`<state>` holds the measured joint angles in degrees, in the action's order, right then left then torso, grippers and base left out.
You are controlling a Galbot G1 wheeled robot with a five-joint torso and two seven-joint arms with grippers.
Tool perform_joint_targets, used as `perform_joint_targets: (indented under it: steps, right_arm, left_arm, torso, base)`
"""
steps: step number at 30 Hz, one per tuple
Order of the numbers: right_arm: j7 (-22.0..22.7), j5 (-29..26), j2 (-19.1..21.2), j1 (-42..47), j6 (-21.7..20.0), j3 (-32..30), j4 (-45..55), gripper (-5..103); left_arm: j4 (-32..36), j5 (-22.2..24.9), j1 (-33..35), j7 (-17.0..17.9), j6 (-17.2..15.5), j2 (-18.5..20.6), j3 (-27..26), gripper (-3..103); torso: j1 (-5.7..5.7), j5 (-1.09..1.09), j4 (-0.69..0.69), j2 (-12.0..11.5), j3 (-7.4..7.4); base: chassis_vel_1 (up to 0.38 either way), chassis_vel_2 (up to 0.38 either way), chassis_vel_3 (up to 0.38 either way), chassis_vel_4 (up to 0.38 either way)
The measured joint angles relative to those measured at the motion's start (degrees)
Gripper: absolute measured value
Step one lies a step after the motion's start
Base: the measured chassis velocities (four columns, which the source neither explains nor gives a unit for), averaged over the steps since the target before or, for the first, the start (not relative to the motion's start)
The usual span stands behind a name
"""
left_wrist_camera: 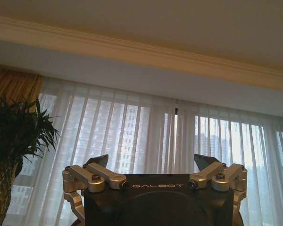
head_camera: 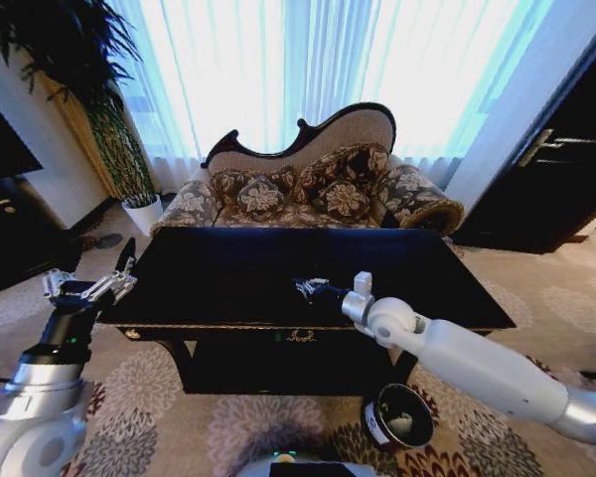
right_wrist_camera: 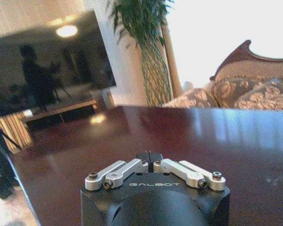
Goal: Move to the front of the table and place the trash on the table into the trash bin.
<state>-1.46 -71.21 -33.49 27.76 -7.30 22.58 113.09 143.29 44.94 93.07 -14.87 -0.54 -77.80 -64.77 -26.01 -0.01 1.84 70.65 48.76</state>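
One arm works over the table (head_camera: pixel 228 273): the right arm reaches in from the lower right, forearm slanting up and left, wrist levelled so the right gripper (head_camera: pixel 305 287) hovers low above the glossy top near its middle. In the right wrist view its fingers (right_wrist_camera: pixel 146 155) are pressed tip to tip; I cannot tell whether any trash is pinched between them. The dark tabletop around the gripper reflects the window light. The bin (head_camera: pixel 398 416) stands on the carpet (head_camera: pixel 159 422) just in front of the table's right front corner, below the right forearm, its opening facing up. The left arm is parked by the table's left end, elbow low, forearm upright, and the left gripper (head_camera: pixel 89 286) points up with its fingers (left_wrist_camera: pixel 98 161) spread wide. Behind the table sits a patterned sofa (head_camera: pixel 308 189) before bright curtains (head_camera: pixel 308 70), with a plant (head_camera: pixel 99 109) at the left.
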Motion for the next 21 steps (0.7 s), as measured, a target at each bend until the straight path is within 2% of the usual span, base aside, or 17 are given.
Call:
perform_joint_targets:
  steps: [3, 4, 8, 13, 21]
  right_arm:
    - [-4.93, -0.65, 3.74, 6.76, 1.89, -7.22, 2.70, 0]
    - [-4.93, -0.65, 3.74, 6.76, 1.89, -7.22, 2.70, 0]
    - [-8.83, -0.09, 6.71, 21.53, 4.04, -20.59, 5.24, 0]
    - [-9.65, -0.05, 7.04, 28.54, 6.96, -26.49, 6.21, 0]
    - [-11.85, 1.05, 6.85, 32.62, 10.44, -30.22, 5.09, 0]
  left_arm:
    - [0.01, 0.10, -0.04, 0.02, 0.10, -0.19, 0.03, 100]
    - [0.01, 0.10, -0.04, 0.02, 0.10, -0.19, 0.03, 100]
    - [0.01, 0.18, -0.38, 0.02, 0.31, -0.50, 0.60, 100]
    - [0.01, 0.39, -0.17, 0.01, 0.71, -0.89, 0.16, 100]
    - [0.01, 1.05, 0.93, 0.17, 0.73, -2.29, -0.61, 100]
  torso:
    - [0.00, 0.01, 0.03, 0.00, 0.00]
    - [0.00, 0.01, 0.03, 0.00, 0.00]
    - [0.00, 0.02, 0.05, 0.01, -0.02]
    - [0.00, 0.01, 0.03, 0.01, -0.01]
    - [0.01, 0.00, 0.02, 0.01, -0.01]
  base:
    - [0.000, 0.000, 0.000, 0.000]
    - [0.000, 0.000, 0.000, 0.000]
    - [0.000, 0.000, 0.000, 0.000]
    - [0.000, 0.000, 0.000, 0.000]
    - [0.000, 0.000, 0.000, 0.000]
